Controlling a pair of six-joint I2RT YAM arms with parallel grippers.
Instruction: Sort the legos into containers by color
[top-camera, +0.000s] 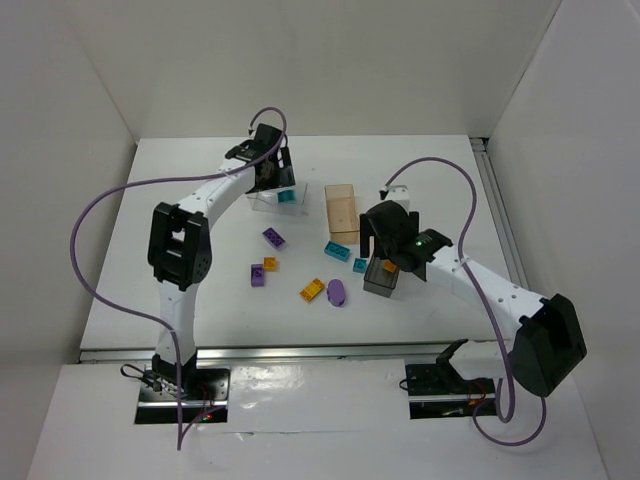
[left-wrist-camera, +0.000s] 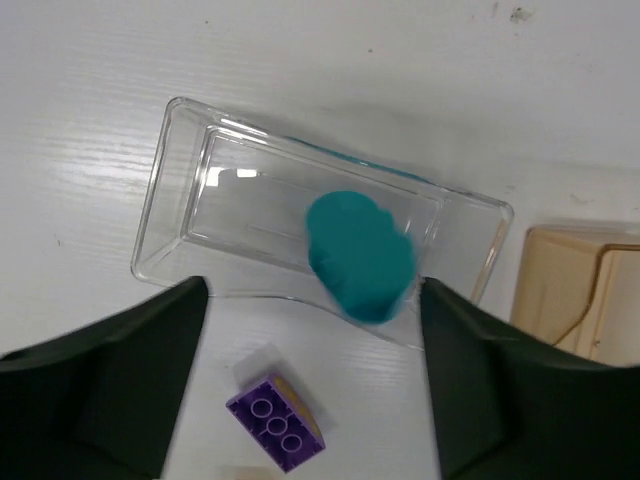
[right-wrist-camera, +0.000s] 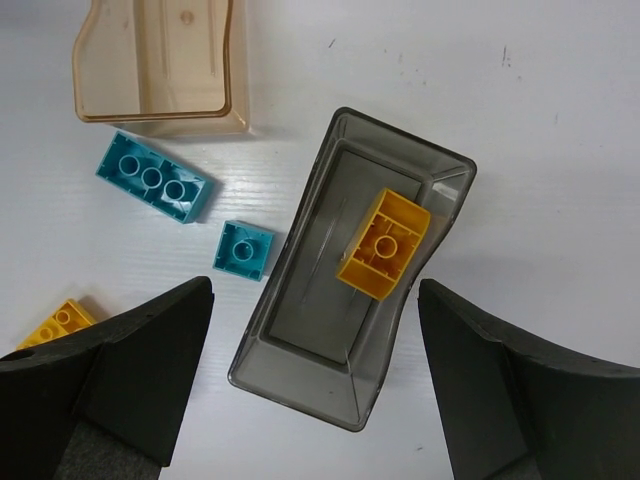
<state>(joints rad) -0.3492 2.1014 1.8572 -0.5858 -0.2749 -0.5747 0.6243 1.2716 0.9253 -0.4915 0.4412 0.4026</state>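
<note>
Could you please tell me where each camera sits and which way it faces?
Top external: above and behind the arms, looking down on the white table; both arms and bases show.
Left wrist: on that arm, looks down at the clear bin and a teal brick; left gripper's fingers at bottom corners.
Right wrist: on that arm, looks down into the dark grey bin holding a yellow brick; right gripper's fingers at bottom corners.
Shared: both wrist views show the orange-tan bin.
</note>
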